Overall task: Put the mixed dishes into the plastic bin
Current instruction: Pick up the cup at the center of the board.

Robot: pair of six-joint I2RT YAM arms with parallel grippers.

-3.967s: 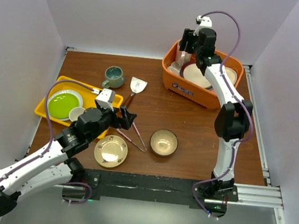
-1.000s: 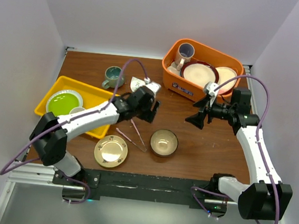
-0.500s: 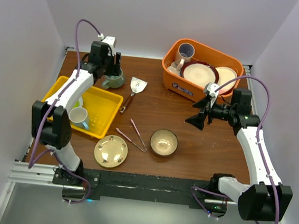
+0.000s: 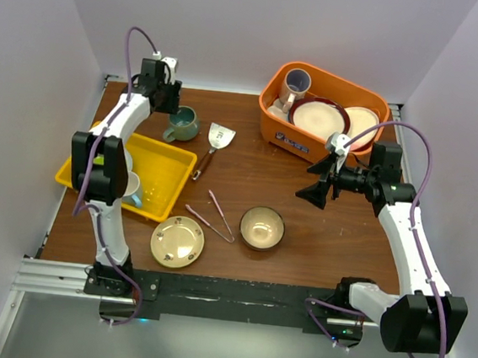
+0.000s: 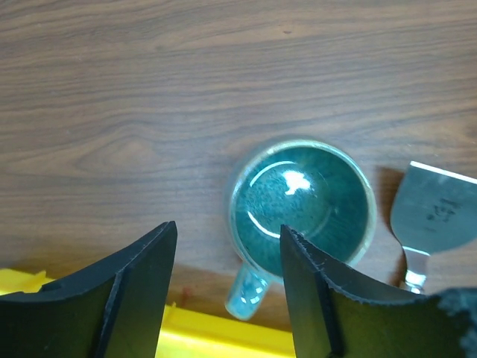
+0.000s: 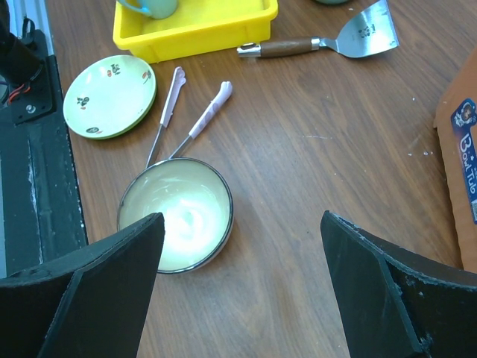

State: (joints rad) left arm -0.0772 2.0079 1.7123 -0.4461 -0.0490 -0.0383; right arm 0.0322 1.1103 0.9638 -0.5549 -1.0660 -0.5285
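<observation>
Honestly, left fingers [image 5: 138, 298] hang open, off-centre over the teal mug [image 5: 302, 201]; might clip its rim and tip it; right fingers [image 6: 89, 283] open too.

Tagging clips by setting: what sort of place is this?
Probably a robot test booth, not a kitchen: plain pale walls box in a brown wooden tabletop, two white robot arms stand on a metal rail at its edge, and dishes lie near a deep orange plastic bin.

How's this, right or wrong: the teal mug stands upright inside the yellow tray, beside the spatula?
Wrong on one point. The teal mug stands upright on the wooden table, outside the yellow tray, beside the spatula. The left wrist view shows it.
</observation>
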